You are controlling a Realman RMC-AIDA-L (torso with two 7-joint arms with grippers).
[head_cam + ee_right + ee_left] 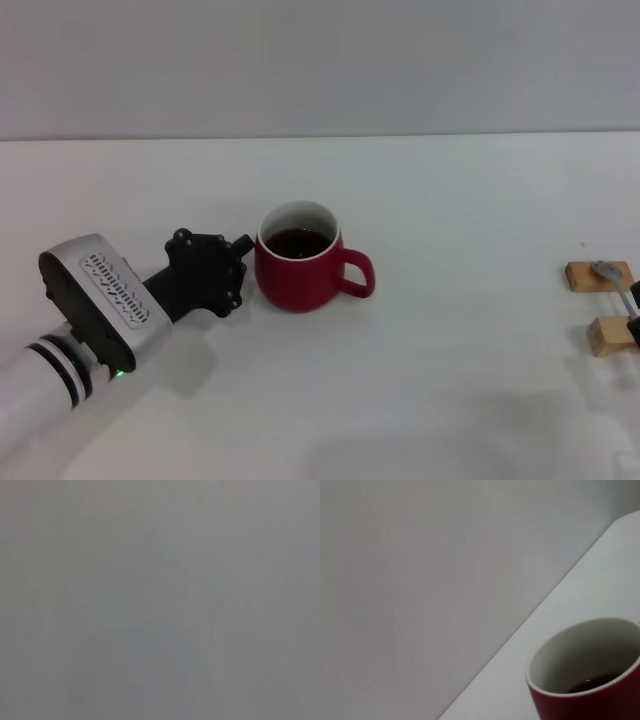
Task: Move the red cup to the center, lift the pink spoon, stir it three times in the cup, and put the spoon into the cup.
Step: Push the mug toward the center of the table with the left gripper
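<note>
A: Red cup (297, 270) sits just left of frame centre in the head view, handle turned to the right of frame, dark liquid low inside its white wall. Nearest the camera, the left arm enters from the lower left corner, its black left claw (232, 272) drawn up against the cup's left flank.

B: Is the claw gripping it?

A: No, it is not closed around the cup. The fingers are lost behind the black housing, so neither the opening nor any contact is readable. The left wrist view shows only the cup's rim at lower right, no fingers.

B: And the spoon?

A: Grey spoon (612, 279) lies at the far right edge of frame, well apart from the cup, bridging two wooden blocks (598, 275); a dark shape beside the nearer block is too cropped to identify. The right claw is open; its wrist camera gives a blank grey field.

B: Risks from here?

A: A push low on the rounded wall could slop the liquid over the rim, or turn the cup rather than slide it on the white worktop (450, 400). Beyond that, the spoon's thin handle may slip off the blocks during pickup.
</note>
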